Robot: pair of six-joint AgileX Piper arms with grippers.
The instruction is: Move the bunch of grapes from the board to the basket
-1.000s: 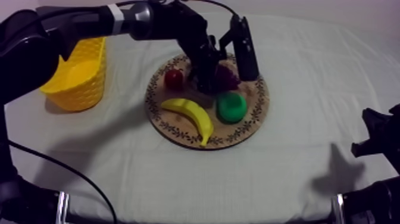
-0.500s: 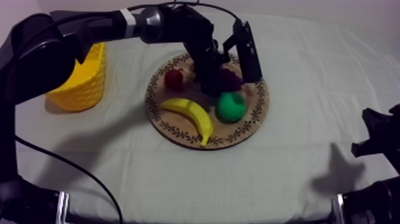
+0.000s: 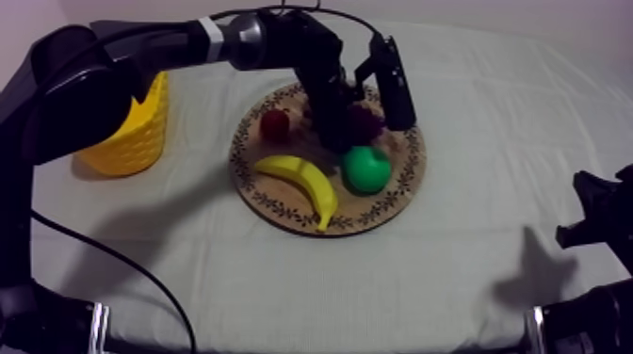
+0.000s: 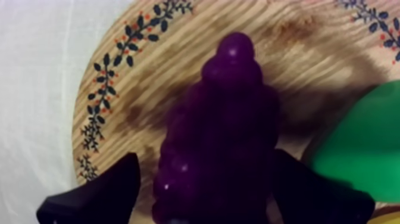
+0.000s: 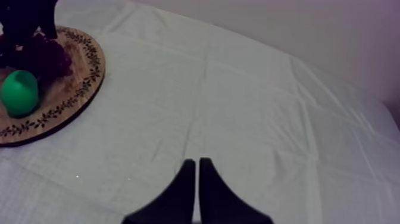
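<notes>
Left arm reaches in from upper left, over the wooden board [image 3: 283, 209] at mid worktop [image 3: 452, 282].

Left end effector [image 4: 208, 159]: spread, one black finger on each side of the bunch of grapes [image 4: 221, 128]. The finger on the pear [image 4: 363, 146] side meets the bunch's edge. On the other side a strip of wood shows between finger and bunch.

Grapes lie on the board, toward its far side, just beside the green pear. Small red fruit [image 3: 275, 124] sits across the arm from them. Banana [image 3: 303, 183] lies on the near part of the board, close to the pear.

Yellow basket [image 3: 132, 141]: on the cloth at left, well apart from the board, partly behind the left arm.

Right end effector [image 5: 197, 164]: fingers pressed together in a narrow wedge, nothing between them, over bare cloth well away from the board.
</notes>
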